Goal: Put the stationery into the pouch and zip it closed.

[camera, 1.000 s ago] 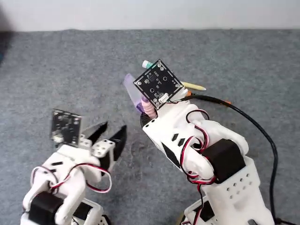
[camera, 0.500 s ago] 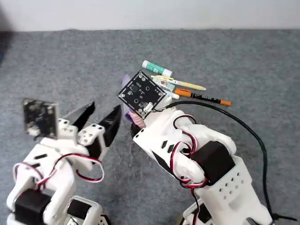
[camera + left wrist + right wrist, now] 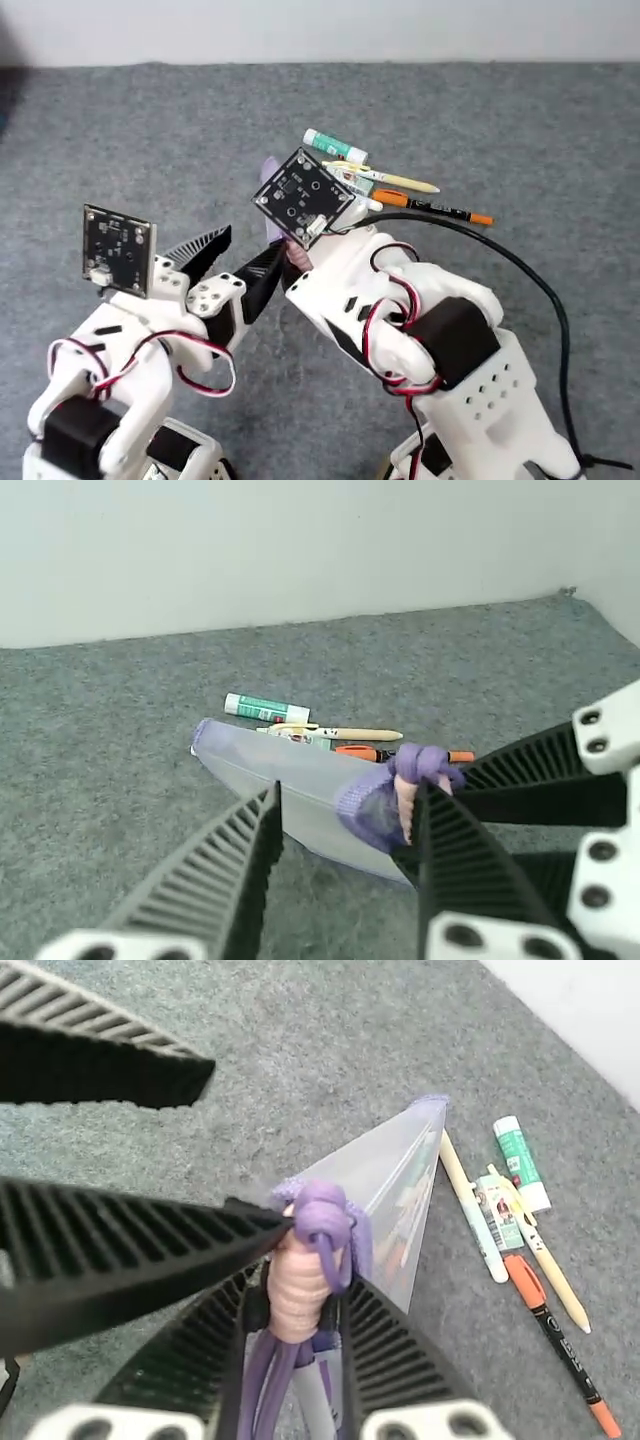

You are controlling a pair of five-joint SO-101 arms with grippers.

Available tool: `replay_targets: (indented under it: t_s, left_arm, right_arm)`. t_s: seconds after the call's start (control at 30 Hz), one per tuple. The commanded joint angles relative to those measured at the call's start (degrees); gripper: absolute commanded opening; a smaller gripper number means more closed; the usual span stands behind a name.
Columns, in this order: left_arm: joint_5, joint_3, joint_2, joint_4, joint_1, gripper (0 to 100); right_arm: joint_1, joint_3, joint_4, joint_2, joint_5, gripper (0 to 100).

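Purple-edged pouch (image 3: 388, 1178) in right tool (image 3: 298, 1295), left tool (image 3: 345, 805) agape alongside.

Overhead view, close wrist views, pouch (image 3: 305, 792) shared

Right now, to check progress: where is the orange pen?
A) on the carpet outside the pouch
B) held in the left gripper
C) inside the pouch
A: the orange pen lies flat on the grey carpet, apart from the pouch.
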Motion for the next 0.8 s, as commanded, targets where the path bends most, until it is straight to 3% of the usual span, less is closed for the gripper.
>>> replay_targets:
  t_s: [0.0,0.27,0.6,0.77]
  left_arm:
    - [-3.0,4.4,-0.3,-3.3,0.9,21]
    - [-3.4,1.7,-0.4,-3.1,-3.9,21]
    - [-3.4,1.7,0.2,-3.8,-3.3,21]
    - [-3.4,3.2,0.3,-5.3,1.5,21]
  right_arm:
    - [-0.7,-0.2,0.2,-0.7,-0.2,0.8]
    - [-0.3,-0.2,0.2,-0.7,-0.2,0.8]
    - [-0.4,-3.8,0.2,-0.5,-0.2,0.8]
    - [-0.7,-3.8,0.2,-0.4,-0.2,0.8]
